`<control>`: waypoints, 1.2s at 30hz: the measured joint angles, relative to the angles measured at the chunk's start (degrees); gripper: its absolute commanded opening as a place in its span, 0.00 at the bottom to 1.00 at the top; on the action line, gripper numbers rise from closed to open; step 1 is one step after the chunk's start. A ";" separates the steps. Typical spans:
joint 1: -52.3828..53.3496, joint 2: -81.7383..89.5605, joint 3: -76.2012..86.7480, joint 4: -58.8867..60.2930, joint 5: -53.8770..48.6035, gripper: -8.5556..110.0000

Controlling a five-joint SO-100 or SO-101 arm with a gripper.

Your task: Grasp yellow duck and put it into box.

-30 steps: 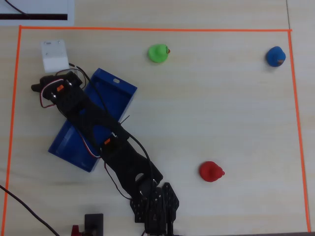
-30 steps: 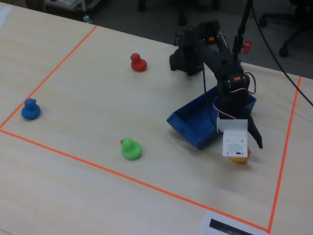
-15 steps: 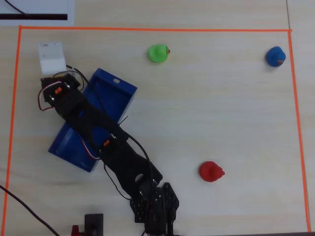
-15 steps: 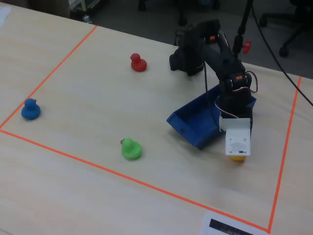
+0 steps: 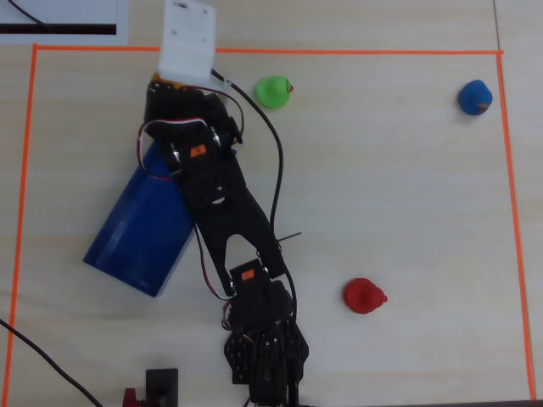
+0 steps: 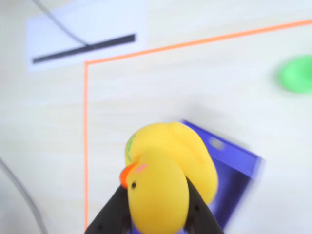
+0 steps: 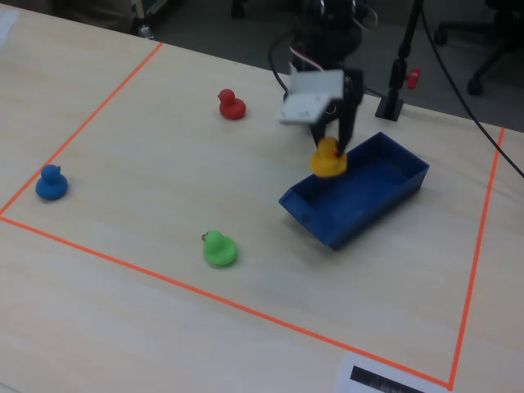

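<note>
Sprawling across the frame, the pale wooden table (image 7: 147, 164) is marked off by a rectangle of orange tape (image 7: 98, 86), and most of the floor inside that rectangle is bare. In the overhead view the black arm (image 5: 229, 212) runs from lower centre to upper left and covers one long side of the box (image 5: 136, 233), which lies tilted at centre left, close to the left tape line. In the fixed view the box (image 7: 385, 184) sits right of centre, apart from the tape line further right.

Three other toys stand apart from it in the fixed view — a green duck (image 7: 219, 248) in the lower middle, a red duck (image 7: 231, 104) at upper centre, a blue duck (image 7: 51, 182) at far left — none between gripper and box. A white sheet with a black bar (image 6: 87, 41) lies outside the tape corner.

The gripper (image 7: 330, 147) is clamped on the yellow duck (image 7: 327, 158) — in the wrist view black fingers (image 6: 114, 209) press both flanks of the duck (image 6: 165, 175), beak pointing left. The duck hangs in the air over the box's near end wall.
</note>
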State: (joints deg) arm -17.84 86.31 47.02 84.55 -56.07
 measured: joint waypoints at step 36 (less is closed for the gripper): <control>-6.86 11.25 51.68 -8.79 11.16 0.12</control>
State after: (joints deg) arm -24.70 97.56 98.70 75.76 -44.91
